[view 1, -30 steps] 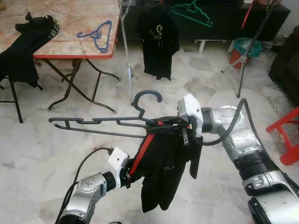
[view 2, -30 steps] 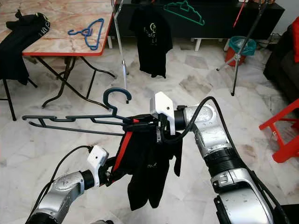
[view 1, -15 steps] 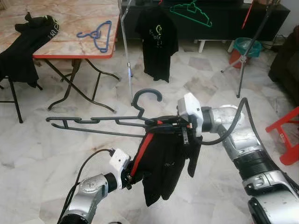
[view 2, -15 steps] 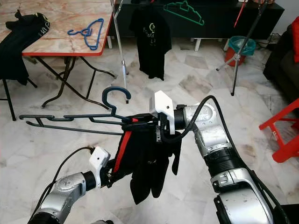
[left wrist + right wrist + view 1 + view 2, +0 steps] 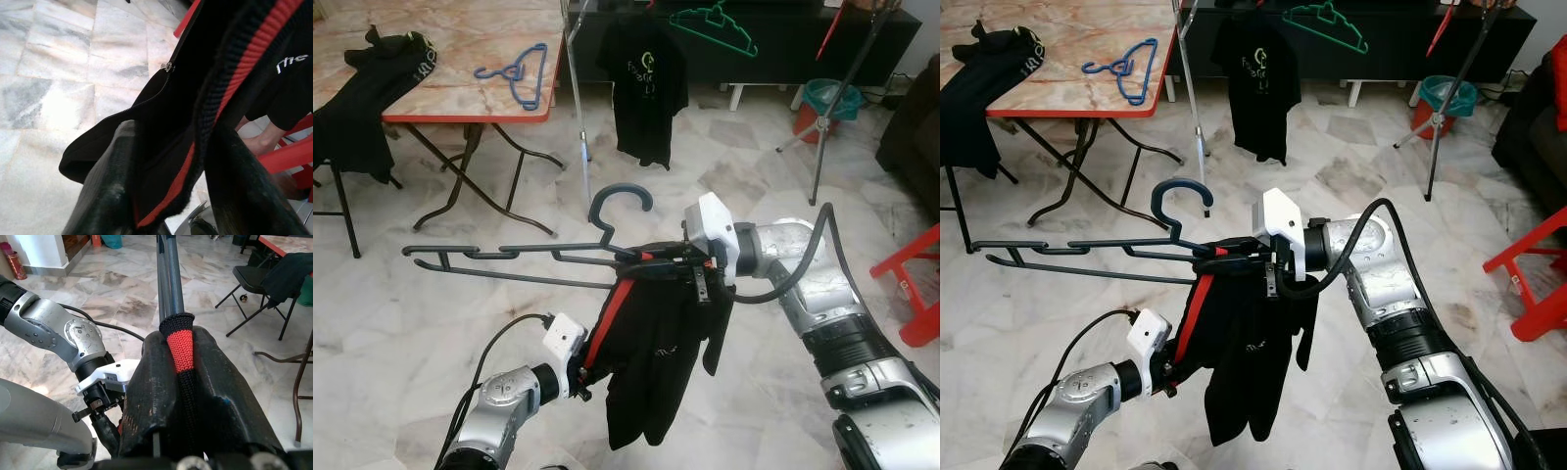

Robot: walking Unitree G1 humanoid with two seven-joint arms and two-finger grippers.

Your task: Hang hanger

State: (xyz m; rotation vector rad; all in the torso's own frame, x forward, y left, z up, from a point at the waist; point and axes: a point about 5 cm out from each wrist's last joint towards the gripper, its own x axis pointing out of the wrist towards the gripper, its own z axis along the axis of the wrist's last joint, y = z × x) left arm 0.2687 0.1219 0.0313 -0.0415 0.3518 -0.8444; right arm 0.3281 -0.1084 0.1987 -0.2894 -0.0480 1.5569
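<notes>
A dark grey hanger (image 5: 509, 259) is held level in mid-air, hook (image 5: 619, 199) up. My right gripper (image 5: 658, 261) is shut on its right end, over the red-edged collar of a black jacket (image 5: 656, 343) that hangs from that end. My left gripper (image 5: 588, 364) is below, open around the jacket's black and red collar (image 5: 215, 112). In the right wrist view the hanger's bars (image 5: 168, 274) run out between the fingers (image 5: 222, 401), under the red collar (image 5: 180, 345).
A clothes rack pole (image 5: 578, 108) stands ahead, carrying a black T-shirt (image 5: 646, 88) and a green hanger (image 5: 715, 24). A folding table (image 5: 440, 103) at left bears a blue hanger (image 5: 521, 70) and black clothing (image 5: 367, 98). At right are a tripod (image 5: 837, 98), teal bin (image 5: 827, 98), red stool (image 5: 911, 294).
The hanger's left end has risen slightly and drifted left. The jacket's lower part has swung a little; the right gripper keeps its hold.
</notes>
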